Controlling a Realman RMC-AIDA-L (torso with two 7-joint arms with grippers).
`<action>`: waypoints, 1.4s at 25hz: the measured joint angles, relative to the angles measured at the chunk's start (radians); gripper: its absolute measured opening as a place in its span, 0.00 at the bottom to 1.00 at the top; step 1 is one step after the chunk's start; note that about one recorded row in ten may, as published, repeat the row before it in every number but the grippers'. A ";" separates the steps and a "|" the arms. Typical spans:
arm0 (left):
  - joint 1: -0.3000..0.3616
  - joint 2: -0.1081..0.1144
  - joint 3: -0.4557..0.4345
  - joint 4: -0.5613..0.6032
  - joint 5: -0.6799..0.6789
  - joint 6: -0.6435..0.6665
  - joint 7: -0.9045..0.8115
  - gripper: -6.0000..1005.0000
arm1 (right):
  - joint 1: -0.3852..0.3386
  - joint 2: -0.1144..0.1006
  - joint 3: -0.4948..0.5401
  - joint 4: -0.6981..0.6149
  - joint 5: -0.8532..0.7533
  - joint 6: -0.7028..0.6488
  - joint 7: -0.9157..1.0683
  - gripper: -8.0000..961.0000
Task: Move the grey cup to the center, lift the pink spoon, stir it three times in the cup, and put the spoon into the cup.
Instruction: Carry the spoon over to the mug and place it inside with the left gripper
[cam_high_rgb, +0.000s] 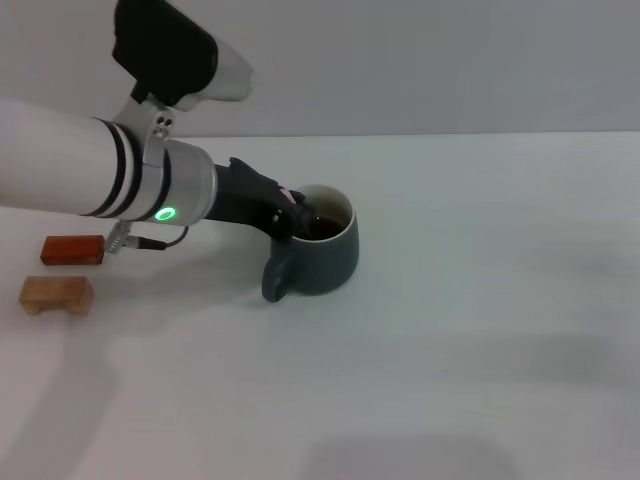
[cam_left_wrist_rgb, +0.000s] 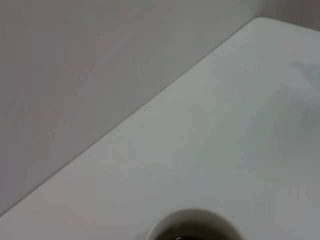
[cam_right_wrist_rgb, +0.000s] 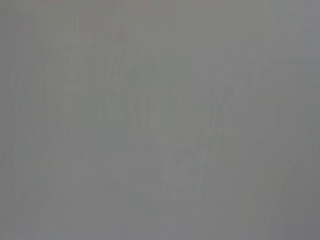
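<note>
The grey cup (cam_high_rgb: 325, 262) stands on the white table near the middle, its handle toward the front left and dark liquid inside. My left gripper (cam_high_rgb: 285, 212) is at the cup's left rim, just over the opening. A small bit of the pink spoon (cam_high_rgb: 289, 195) shows between its black fingers; the rest of the spoon is hidden by the gripper and the cup. The left wrist view shows the cup's pale rim (cam_left_wrist_rgb: 192, 220), dark liquid inside it, and bare table and grey wall beyond it. My right gripper is out of view; its wrist view shows only a blank grey surface.
A red-brown block (cam_high_rgb: 72, 249) and a tan wooden block (cam_high_rgb: 56, 293) lie at the table's left, in front of my left arm. The table's far edge (cam_high_rgb: 450, 135) meets a grey wall.
</note>
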 joint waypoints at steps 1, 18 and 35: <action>-0.001 -0.001 0.008 -0.003 -0.005 0.000 -0.001 0.15 | 0.000 0.000 0.000 0.001 0.000 0.000 0.000 0.03; -0.098 0.002 0.060 0.194 -0.060 0.245 0.013 0.15 | -0.009 0.000 0.001 0.015 0.000 0.019 0.000 0.03; 0.011 0.003 -0.043 0.075 -0.007 0.096 0.017 0.15 | 0.000 -0.003 0.004 0.013 0.000 0.020 0.000 0.03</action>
